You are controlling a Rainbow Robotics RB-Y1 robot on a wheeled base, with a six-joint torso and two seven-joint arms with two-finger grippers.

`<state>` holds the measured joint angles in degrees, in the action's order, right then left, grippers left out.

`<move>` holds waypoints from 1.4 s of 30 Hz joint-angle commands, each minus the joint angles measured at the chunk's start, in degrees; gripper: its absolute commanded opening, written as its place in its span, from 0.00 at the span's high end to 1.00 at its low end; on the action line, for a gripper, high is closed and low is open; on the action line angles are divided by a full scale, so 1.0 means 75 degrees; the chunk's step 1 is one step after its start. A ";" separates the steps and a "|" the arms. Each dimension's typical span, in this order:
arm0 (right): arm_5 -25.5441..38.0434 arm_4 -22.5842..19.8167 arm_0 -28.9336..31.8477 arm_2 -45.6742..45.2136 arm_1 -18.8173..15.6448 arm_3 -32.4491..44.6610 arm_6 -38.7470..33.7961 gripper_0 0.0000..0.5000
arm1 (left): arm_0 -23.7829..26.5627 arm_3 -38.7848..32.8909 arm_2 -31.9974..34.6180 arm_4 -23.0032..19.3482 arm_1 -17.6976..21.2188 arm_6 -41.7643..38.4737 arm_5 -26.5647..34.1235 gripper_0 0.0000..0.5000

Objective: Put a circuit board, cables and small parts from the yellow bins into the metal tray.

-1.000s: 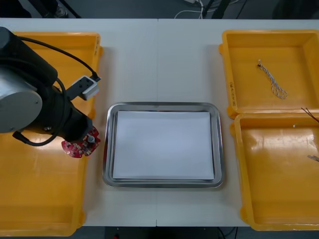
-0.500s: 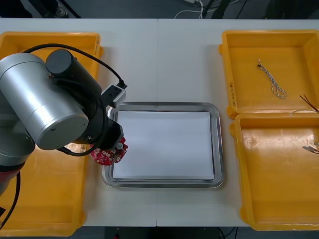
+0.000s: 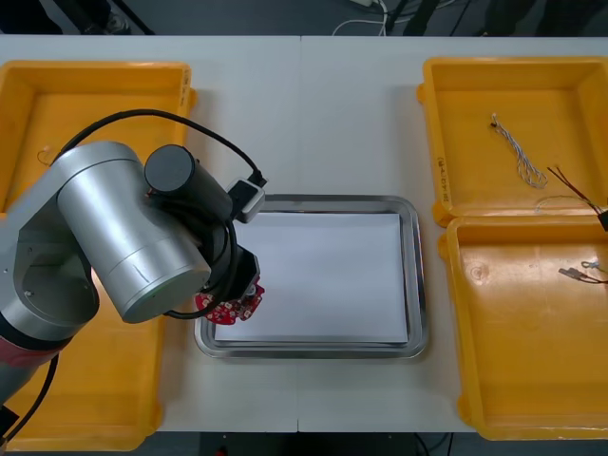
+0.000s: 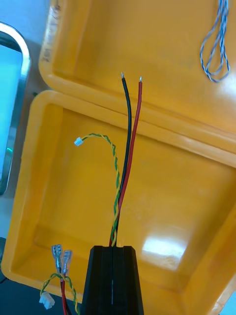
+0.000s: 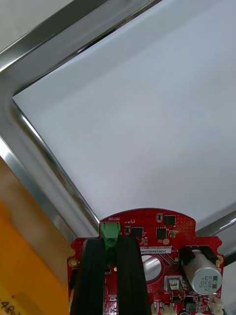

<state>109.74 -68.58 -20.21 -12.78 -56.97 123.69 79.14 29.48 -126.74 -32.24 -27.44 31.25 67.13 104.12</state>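
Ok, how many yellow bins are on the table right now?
4. Two on the robot's left: the far left bin and the near left bin, partly under the left arm. Two on its right: the far right bin and the near right bin.

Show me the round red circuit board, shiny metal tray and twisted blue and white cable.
Round red circuit board (image 5: 172,241): left wrist view, its red top face.
Shiny metal tray (image 3: 415,275): front view, right rim.
Twisted blue and white cable (image 3: 532,174): front view, looped end.

Workshop-like lab: yellow bins (image 3: 532,380) flank a metal tray (image 3: 415,275).
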 commanded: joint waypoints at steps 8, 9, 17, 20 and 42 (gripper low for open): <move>0.0035 -0.0021 -0.1278 0.1645 -0.0232 0.0512 -0.0263 1.00 | -0.0016 0.0411 -0.0553 0.0447 -0.0229 -0.0314 -0.1191 1.00; 0.0035 -0.0009 -0.1324 0.1703 -0.0220 0.0536 -0.0263 1.00 | -0.0028 0.0423 -0.0588 0.0459 -0.0229 -0.0314 -0.1214 1.00; 0.0035 0.0249 -0.1735 0.2383 0.0096 0.0712 -0.0263 1.00 | -0.0285 0.0481 -0.0729 0.0482 -0.0054 -0.0302 -0.1460 1.00; 0.0035 0.0237 -0.1828 0.2512 0.0120 0.0723 -0.0251 1.00 | -0.0356 0.0481 -0.0776 0.0506 0.0017 -0.0302 -0.1531 1.00; 0.0035 0.0038 -0.1992 0.2887 0.0237 0.1063 -0.0181 1.00 | -0.0883 0.0633 -0.0776 0.0811 0.0239 -0.0138 -0.1988 1.00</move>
<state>109.75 -67.65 -33.05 7.74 -55.99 130.25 79.13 23.62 -121.87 -36.88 -22.21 31.32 67.13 90.11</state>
